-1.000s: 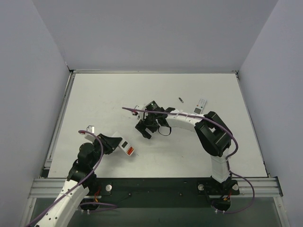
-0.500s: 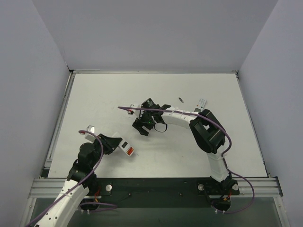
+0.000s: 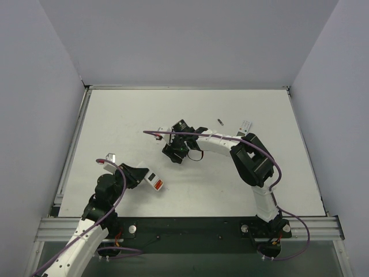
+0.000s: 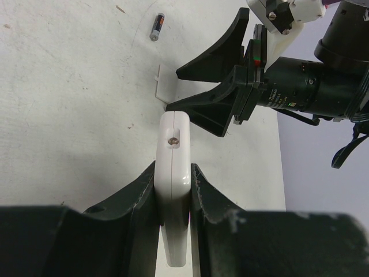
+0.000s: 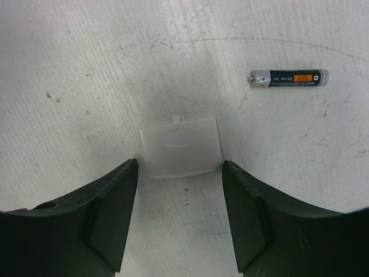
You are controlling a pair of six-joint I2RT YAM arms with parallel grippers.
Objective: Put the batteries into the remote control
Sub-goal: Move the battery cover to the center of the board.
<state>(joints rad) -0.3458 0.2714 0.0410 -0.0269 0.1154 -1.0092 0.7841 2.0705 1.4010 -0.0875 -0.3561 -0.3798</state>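
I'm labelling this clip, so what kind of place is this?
Probably a robotics lab test cell: a white table boxed in by plain walls, two arms bolted to a metal rail.

My left hand [image 4: 173, 173] clamps the remote control [image 3: 154, 182] at the near-left part of the surface. From above, its white front with dark and red patches faces up. From the wrist I see its plain white side and a small round lens set in its far end. One battery [image 5: 288, 77] lies flat on the surface beyond that end, apart from it: dark body, orange label, pale metal tip.
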